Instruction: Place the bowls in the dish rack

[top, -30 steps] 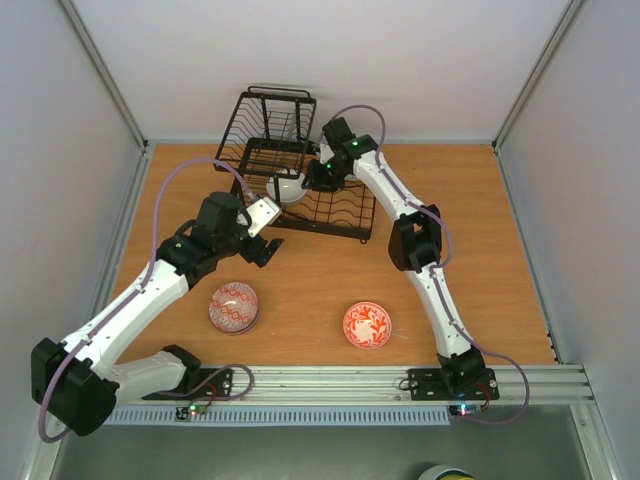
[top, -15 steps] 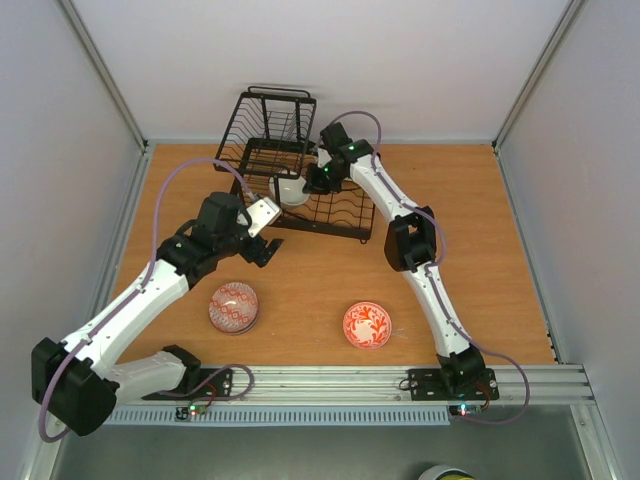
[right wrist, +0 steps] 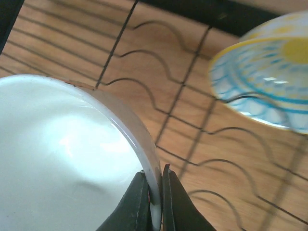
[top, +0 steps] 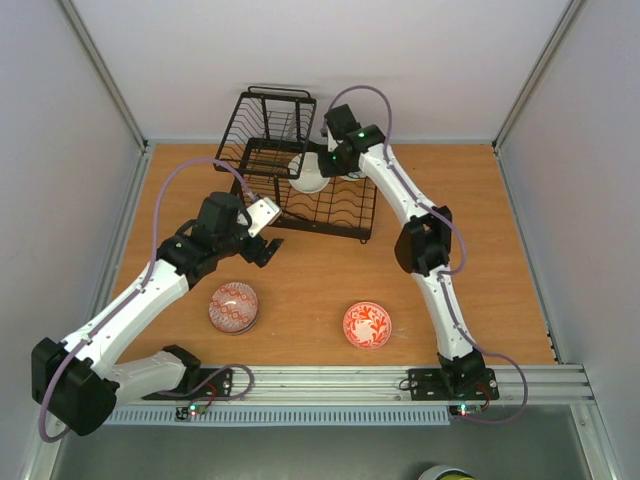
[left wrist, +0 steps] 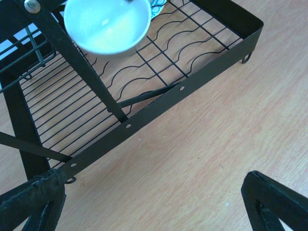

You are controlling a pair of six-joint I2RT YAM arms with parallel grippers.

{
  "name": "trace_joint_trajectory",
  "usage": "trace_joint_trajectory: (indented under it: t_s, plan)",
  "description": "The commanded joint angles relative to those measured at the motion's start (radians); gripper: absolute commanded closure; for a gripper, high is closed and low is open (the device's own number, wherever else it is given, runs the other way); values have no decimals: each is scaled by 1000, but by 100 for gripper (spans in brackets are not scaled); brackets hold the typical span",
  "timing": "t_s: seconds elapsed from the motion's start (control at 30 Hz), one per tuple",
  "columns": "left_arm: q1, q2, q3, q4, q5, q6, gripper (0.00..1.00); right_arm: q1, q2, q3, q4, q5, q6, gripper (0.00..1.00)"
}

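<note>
Right pincer (right wrist: pixel 154 192) is clamping the mint bowl (right wrist: pixel 62 159) by its rim over the rack (top: pixel 335 215), where the teal-rimmed bowl (right wrist: pixel 269 91) is already sitting; left pincer (left wrist: pixel 153 199) is gaping wide; pink bowl (top: pixel 234 307) and red bowl (top: pixel 367 325) are waiting on the tabletop (top: pixel 480 250)

Lab cell: white panels (top: pixel 300 60), aluminium rail (top: pixel 330 385)

The left arm (top: pixel 140 300) and right arm (top: pixel 445 300) are built of white shells and black joints, with a mauve cable (top: pixel 186 168) looped along each. Green lights (top: pixel 353 133) are shown on the right arm, and black fingers (right wrist: pixel 134 204) are fitted to the right gripper (right wrist: pixel 154 177).
</note>
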Motion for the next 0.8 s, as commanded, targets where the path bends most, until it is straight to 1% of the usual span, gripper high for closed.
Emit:
trace_joint_trajectory:
  t_s: [0.0,0.1,0.17,0.23,0.27,0.33,0.4,0.43,0.5,0.57,0.63,0.67,0.73,0.77]
  plan:
    - [7,-12,-7,39,-9,4,1,-1,-201,-106,80,211,-92,99]
    - [7,-16,-6,37,-11,4,1,16,-312,-283,190,350,-176,99]
    - [7,-19,-6,37,-11,4,1,34,-409,-452,325,477,-266,99]
    - [7,-18,-6,38,-7,2,1,41,-489,-614,476,540,-353,99]
    - [7,-17,-6,38,-6,2,1,41,-527,-700,570,559,-401,99]
    - [7,-19,-5,38,-6,1,1,46,-610,-891,836,596,-536,99]
    - [7,-22,-7,37,-9,0,1,54,-650,-1061,1098,628,-701,99]
    - [8,-21,-7,37,-9,0,1,54,-658,-1115,1198,639,-759,99]
    - [8,-20,-7,38,-8,1,1,55,-650,-1165,1307,674,-834,99]
    - [9,-16,-9,39,-6,1,1,55,-644,-1212,1430,675,-912,99]
    - [9,-14,-8,38,-7,1,1,60,-629,-1292,1627,659,-1025,99]
    - [9,-14,-8,39,-8,1,1,64,-606,-1303,1718,670,-1110,99]
    - [9,-14,-8,38,-10,1,1,71,-546,-1309,1887,697,-1219,99]
    - [10,-14,-9,39,-11,2,1,73,-517,-1309,1973,705,-1298,99]
